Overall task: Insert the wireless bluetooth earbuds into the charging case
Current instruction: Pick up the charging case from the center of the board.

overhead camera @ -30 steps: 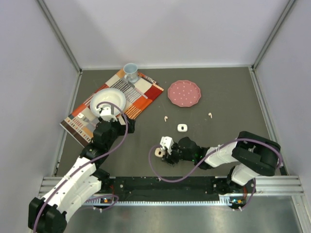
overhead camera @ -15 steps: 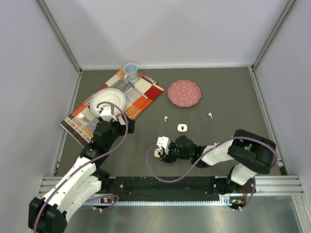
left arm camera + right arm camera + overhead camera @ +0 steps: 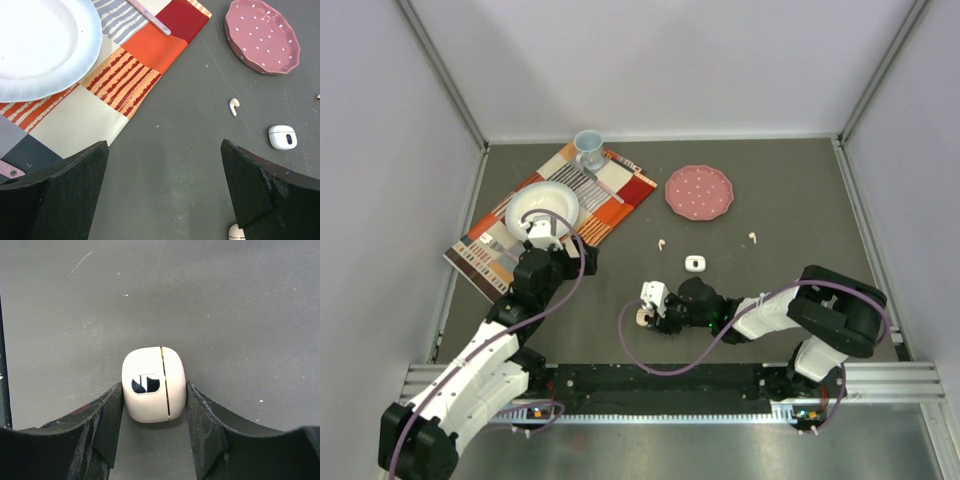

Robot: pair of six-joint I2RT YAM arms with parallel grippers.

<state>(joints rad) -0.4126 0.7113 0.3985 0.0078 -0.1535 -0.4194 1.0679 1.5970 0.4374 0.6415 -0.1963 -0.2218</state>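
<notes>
Your right gripper [image 3: 155, 392] has both fingers pressed against the sides of a pale peach charging case [image 3: 153, 383] on the dark table [image 3: 225, 300]. Your left gripper [image 3: 164, 147] is spread wide above the table. One earbud [image 3: 233, 106] lies near another white case [image 3: 282, 137], not inside it.

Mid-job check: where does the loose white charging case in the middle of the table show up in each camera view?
Top external: white charging case mid-table, up and right of the right tool.
Left wrist: right side, below the pink dotted plate.
Right wrist: not in it; the second case gripped there is another one.
Shared landmark: that plate, seen in the top and left wrist views.
</notes>
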